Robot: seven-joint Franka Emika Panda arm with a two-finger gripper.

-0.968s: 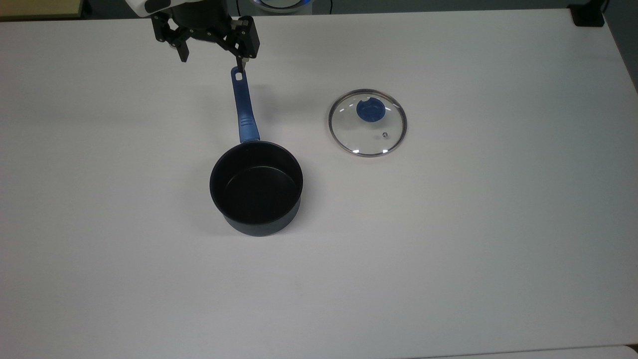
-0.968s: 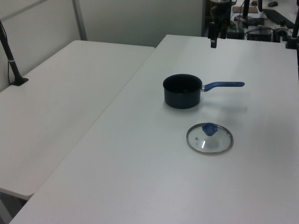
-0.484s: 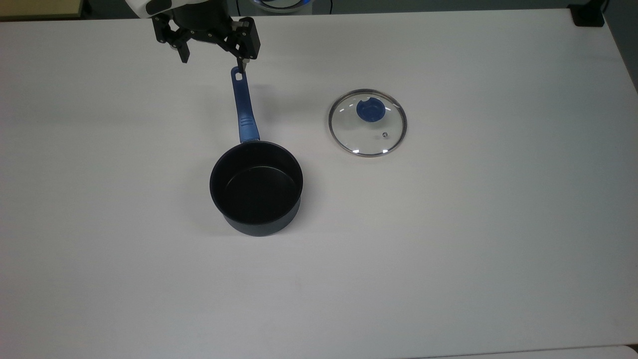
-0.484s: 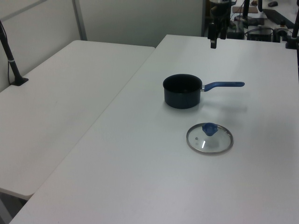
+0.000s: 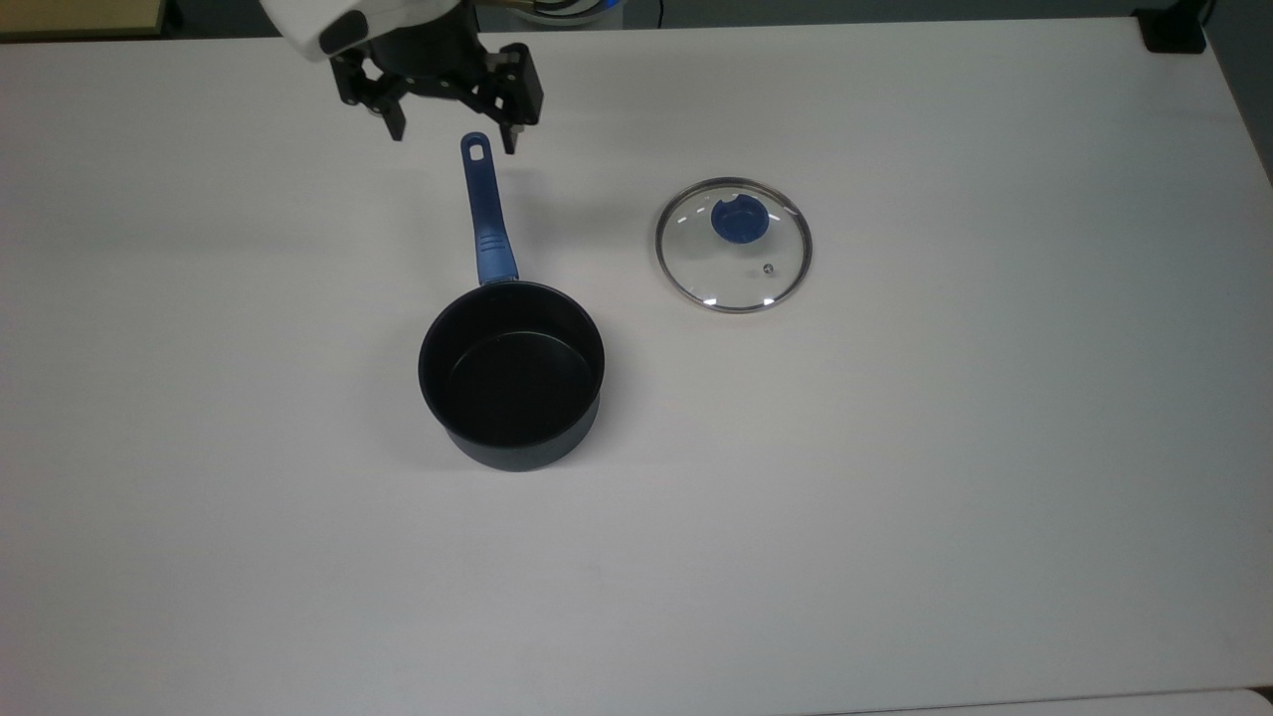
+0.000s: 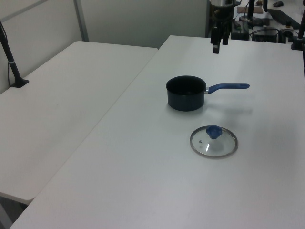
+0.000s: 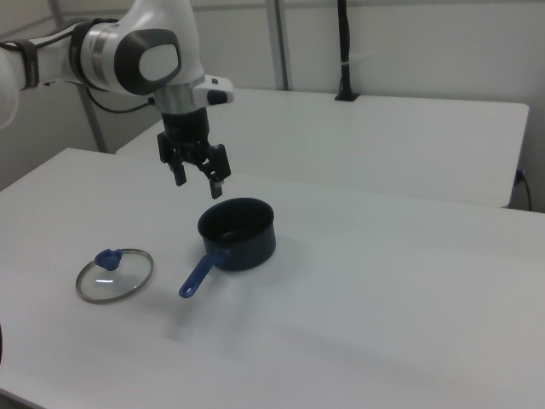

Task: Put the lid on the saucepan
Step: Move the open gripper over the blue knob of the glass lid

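The saucepan [image 5: 512, 373] stands upright on the white table [image 5: 895, 497], dark navy outside and black inside. Its long blue handle [image 5: 484, 214] points toward the top view's upper edge. The glass lid [image 5: 734, 245] with its blue knob lies flat on the table to the top view's right of the handle, apart from the pan. My gripper [image 5: 454, 134] hangs open and empty in the air above the handle's holed end. The pan [image 7: 237, 232], the lid [image 7: 115, 273] and the gripper [image 7: 198, 183] also appear in the right view, and the lid [image 6: 214, 141] in the left view.
A second white table [image 6: 62, 95] adjoins this one, with a black post [image 6: 12, 62] clamped at its edge. A black block [image 5: 1174, 30] sits at the top view's upper right corner. Bare tabletop surrounds pan and lid.
My gripper has shifted toward the top view's right and slightly lower, so the handle's end now shows between its fingers. Pan and lid have not moved.
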